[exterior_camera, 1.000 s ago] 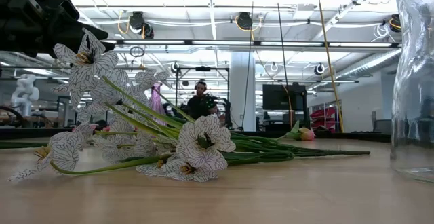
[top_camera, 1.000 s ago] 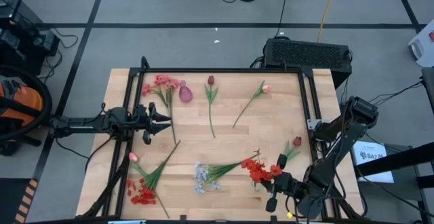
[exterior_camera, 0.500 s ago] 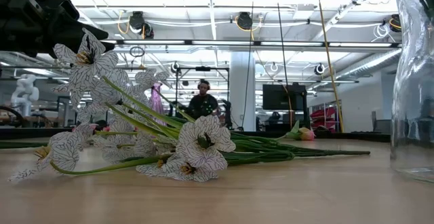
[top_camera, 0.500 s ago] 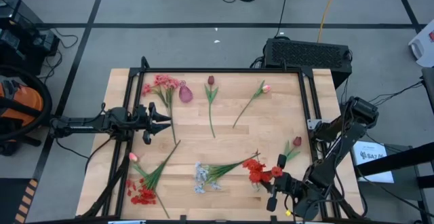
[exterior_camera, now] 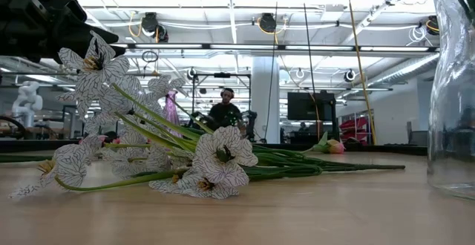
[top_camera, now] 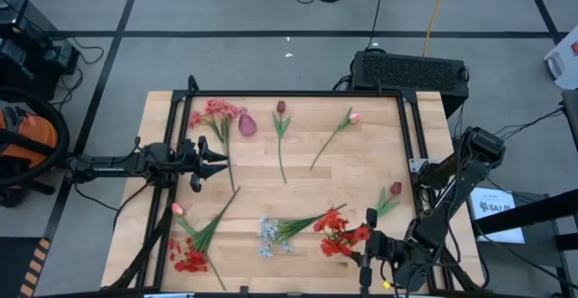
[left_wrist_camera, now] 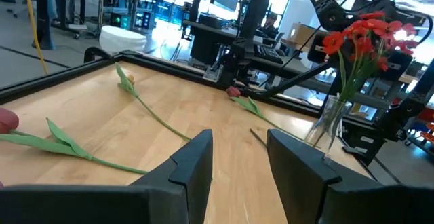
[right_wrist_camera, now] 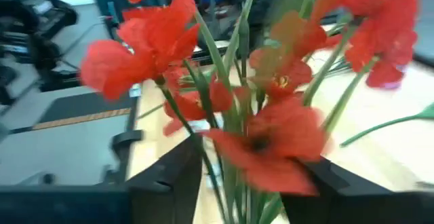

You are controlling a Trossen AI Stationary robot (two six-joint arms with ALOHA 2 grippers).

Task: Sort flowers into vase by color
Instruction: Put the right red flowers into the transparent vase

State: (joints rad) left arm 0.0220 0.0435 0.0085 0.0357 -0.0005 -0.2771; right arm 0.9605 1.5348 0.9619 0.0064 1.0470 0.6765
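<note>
Right gripper [top_camera: 361,255] at the table's near right corner pinches a red flower bunch [top_camera: 336,232]. Left gripper [top_camera: 219,162], fingers spread, waits at the left edge. Pink vase [top_camera: 247,123] stands far left. No readable writing.

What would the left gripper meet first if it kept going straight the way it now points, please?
The left gripper points across the table; first comes the pink spray's green stem just ahead of its open fingers, though height is unclear.

text: none legible; white tag [top_camera: 494,205] by right arm: print too small to read
</note>
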